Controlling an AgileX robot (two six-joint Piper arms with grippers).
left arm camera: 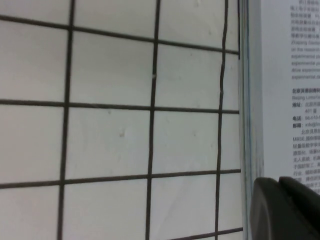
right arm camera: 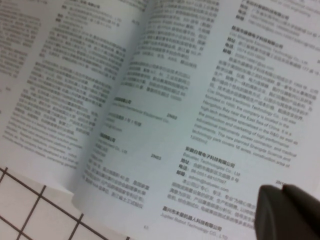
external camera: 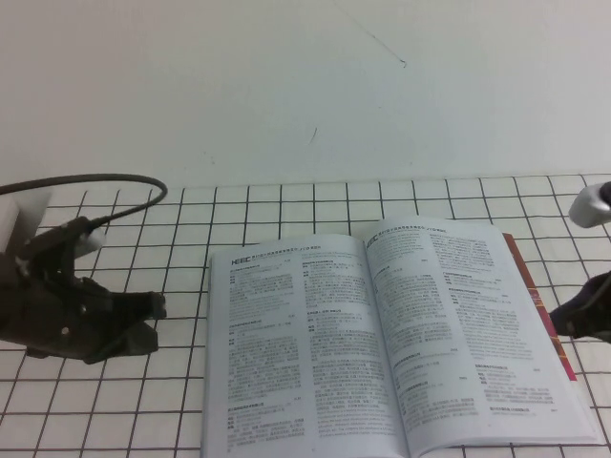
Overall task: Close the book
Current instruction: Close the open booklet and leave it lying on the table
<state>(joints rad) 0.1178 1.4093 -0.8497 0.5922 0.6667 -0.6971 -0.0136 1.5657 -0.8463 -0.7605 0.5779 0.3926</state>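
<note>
A book [external camera: 382, 334] lies open and flat on the grid-marked table, both pages full of small print. A strip of its red cover [external camera: 546, 310] shows along the right edge. My left gripper [external camera: 153, 320] sits low on the table just left of the book's left edge, fingers together and holding nothing. The left wrist view shows the left gripper's dark tips [left arm camera: 282, 202] against the book's page edge [left arm camera: 250, 100]. My right gripper [external camera: 565, 320] is at the book's right edge by the red cover. In the right wrist view the shut right gripper [right arm camera: 286, 202] hangs over the printed page [right arm camera: 165, 100].
The table [external camera: 286, 205] is white with a black grid and meets a plain white wall at the back. A black cable [external camera: 105, 179] arcs above the left arm. The book's near edge reaches the bottom of the high view.
</note>
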